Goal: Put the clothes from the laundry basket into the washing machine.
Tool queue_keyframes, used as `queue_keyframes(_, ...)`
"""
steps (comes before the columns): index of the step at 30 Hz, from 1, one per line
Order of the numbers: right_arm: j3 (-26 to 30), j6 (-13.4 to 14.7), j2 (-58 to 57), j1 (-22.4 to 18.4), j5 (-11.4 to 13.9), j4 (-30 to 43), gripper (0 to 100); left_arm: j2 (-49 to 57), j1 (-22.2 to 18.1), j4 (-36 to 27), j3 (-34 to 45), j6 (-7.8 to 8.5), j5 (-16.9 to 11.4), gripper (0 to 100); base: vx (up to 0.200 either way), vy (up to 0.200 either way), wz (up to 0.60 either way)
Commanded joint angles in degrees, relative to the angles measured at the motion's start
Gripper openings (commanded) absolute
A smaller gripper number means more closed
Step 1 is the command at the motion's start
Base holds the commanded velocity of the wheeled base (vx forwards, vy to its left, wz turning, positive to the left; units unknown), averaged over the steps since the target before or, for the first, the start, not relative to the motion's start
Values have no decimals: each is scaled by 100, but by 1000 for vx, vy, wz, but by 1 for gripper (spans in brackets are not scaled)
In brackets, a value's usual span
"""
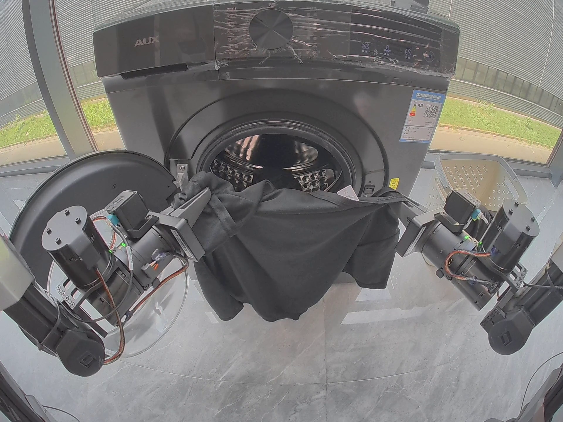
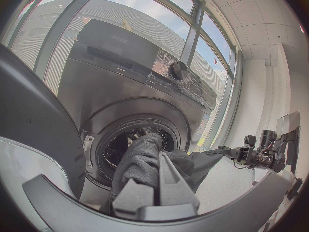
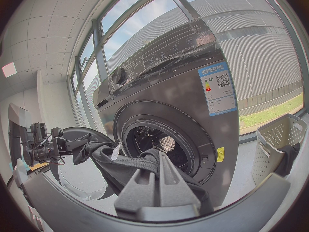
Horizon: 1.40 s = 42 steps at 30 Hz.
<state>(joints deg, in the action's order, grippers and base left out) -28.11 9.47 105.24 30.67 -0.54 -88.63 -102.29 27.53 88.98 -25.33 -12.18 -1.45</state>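
Observation:
A black T-shirt hangs stretched between both grippers, just in front of the open drum of the dark grey washing machine. My left gripper is shut on the shirt's left end, near the left side of the opening. My right gripper is shut on the shirt's right edge, by the right side of the opening. The shirt's lower part droops toward the floor. The white laundry basket stands to the right of the machine, with a dark garment over its rim.
The machine's round door stands swung open to the left, right behind my left arm. Pale marble floor lies in front. Large windows run behind the machine.

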Motion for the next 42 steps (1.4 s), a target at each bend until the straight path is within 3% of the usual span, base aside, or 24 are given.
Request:
queue_keyframes(1,-10,2,67,0,1,-6,0,7,16,23,28,-4,-4,0,0,0,0)
queue_keyframes(9,-37,2,75,-9,-8,-6,0,7,-37,23,-95,-30,13,0,0,0,0)
queue_keyframes(16,34,2,119,-70,10,-6,0,271,-98,23,-341,-311,75,0,0,0,0)
queue_keyframes(42,-28,-7,40,-132,10,-6,0,280,-98,23,-341,-294,75,0,0,0,0)
